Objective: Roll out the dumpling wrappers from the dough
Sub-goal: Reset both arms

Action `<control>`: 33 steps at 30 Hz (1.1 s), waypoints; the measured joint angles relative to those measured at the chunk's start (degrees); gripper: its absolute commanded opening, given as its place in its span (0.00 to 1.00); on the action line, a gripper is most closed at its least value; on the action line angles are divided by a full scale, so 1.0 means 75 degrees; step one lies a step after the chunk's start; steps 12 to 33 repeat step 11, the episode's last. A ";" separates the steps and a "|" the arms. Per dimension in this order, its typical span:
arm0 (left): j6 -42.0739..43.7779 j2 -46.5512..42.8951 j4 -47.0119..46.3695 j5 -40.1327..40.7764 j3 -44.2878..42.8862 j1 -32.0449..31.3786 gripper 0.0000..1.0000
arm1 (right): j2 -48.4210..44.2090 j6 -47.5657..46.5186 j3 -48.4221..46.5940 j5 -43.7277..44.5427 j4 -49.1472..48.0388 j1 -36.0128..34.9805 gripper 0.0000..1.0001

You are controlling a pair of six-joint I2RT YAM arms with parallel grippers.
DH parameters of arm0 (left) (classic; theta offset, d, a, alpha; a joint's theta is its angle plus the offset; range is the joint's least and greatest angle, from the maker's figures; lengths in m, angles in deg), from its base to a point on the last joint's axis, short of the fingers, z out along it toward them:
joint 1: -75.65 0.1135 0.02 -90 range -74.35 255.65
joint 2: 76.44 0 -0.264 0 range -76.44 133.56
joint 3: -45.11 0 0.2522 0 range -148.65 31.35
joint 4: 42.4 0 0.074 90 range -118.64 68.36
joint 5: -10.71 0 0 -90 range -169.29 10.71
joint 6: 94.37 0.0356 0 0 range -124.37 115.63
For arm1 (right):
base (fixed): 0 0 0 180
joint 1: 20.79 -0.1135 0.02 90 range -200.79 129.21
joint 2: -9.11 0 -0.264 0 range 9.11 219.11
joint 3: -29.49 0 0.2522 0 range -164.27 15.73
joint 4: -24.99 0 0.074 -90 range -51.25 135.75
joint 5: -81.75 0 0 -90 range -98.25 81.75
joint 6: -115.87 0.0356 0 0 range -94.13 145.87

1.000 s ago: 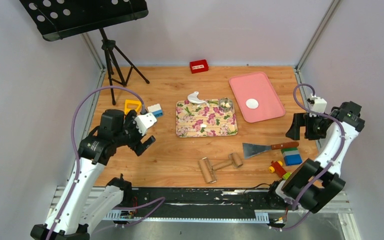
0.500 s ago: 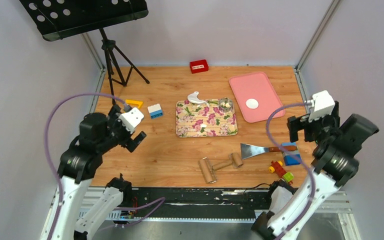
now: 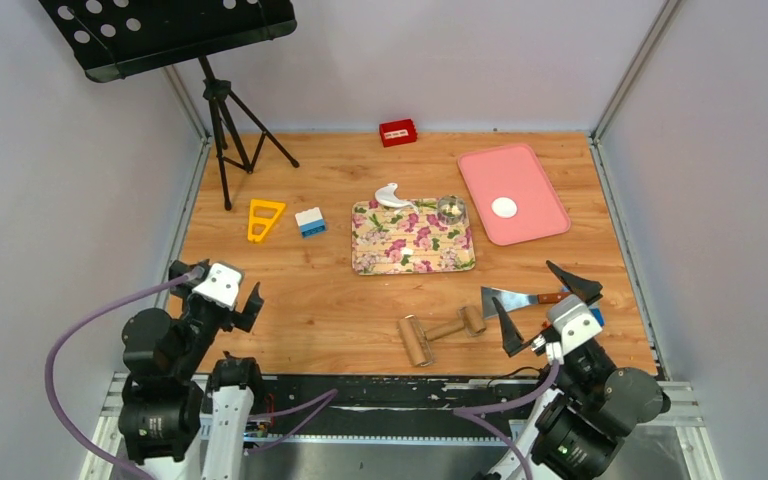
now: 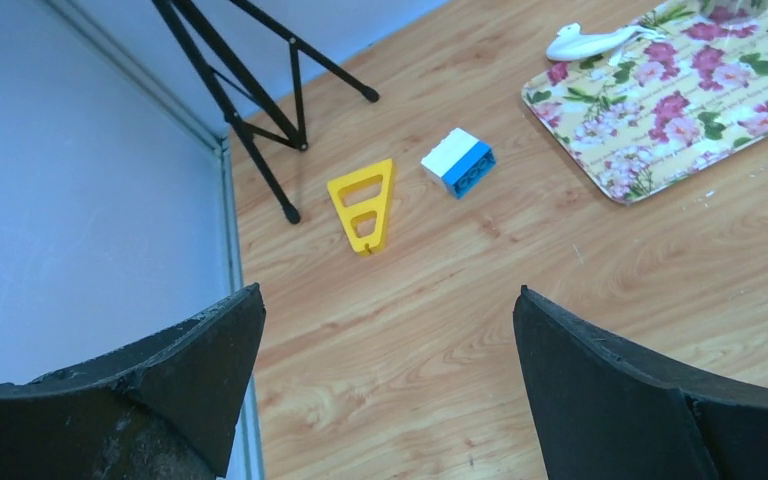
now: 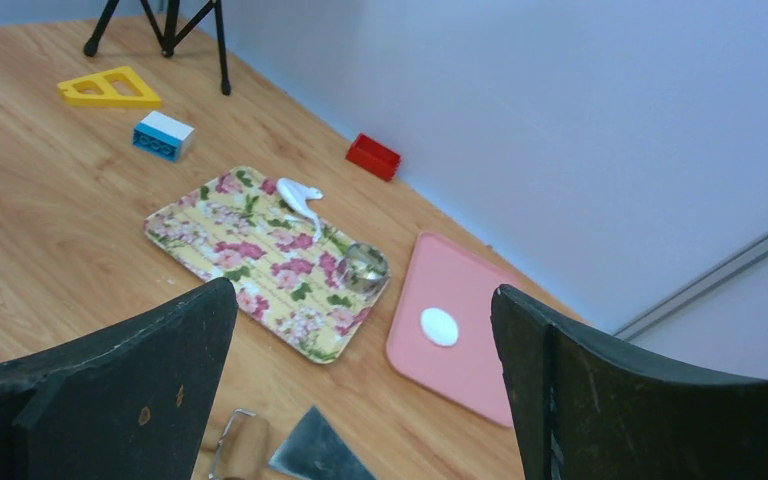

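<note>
Both grippers are seen spread wide with nothing held. The left gripper (image 3: 216, 284) is kept near-left of the floral tray (image 3: 380, 262), and the right gripper (image 3: 540, 303) near-right of it, by the scraper (image 3: 520, 298). One round wrapper (image 3: 504, 207) is laid on the pink tray (image 3: 535, 175), just right of the floral tray. A curled dough scrap (image 3: 391, 195) is found at the floral tray's far-left edge, seemingly partly over the rim, and the ring cutter (image 3: 450, 209) is stood on its far-right corner.

The step is judged to fall between a cut wrapper set aside and the next rolling, if the scrap is enough for one. For that, the scrap would have to be brought to the middle of the floral tray, and the rolling pin (image 3: 440, 335), lying just nearer than the tray, taken up by its handle.

Bare tabletop (image 3: 330, 310) is offered on the tray's near and left sides. The yellow triangle (image 3: 263, 218) and white-and-blue block (image 3: 310, 221) are set left of it, and a tripod (image 3: 230, 120) far-left.
</note>
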 measured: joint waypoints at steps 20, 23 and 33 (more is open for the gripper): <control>-0.0189 -0.0542 -0.0198 -0.1303 0.0667 0.0679 1.00 | -0.0335 0.1373 0.0659 0.0038 -0.0207 0.0064 1.00; -0.0189 -0.0542 -0.0198 -0.1303 0.0667 0.0679 1.00 | -0.0335 0.1373 0.0659 0.0038 -0.0207 0.0064 1.00; -0.0189 -0.0542 -0.0198 -0.1303 0.0667 0.0679 1.00 | -0.0335 0.1373 0.0659 0.0038 -0.0207 0.0064 1.00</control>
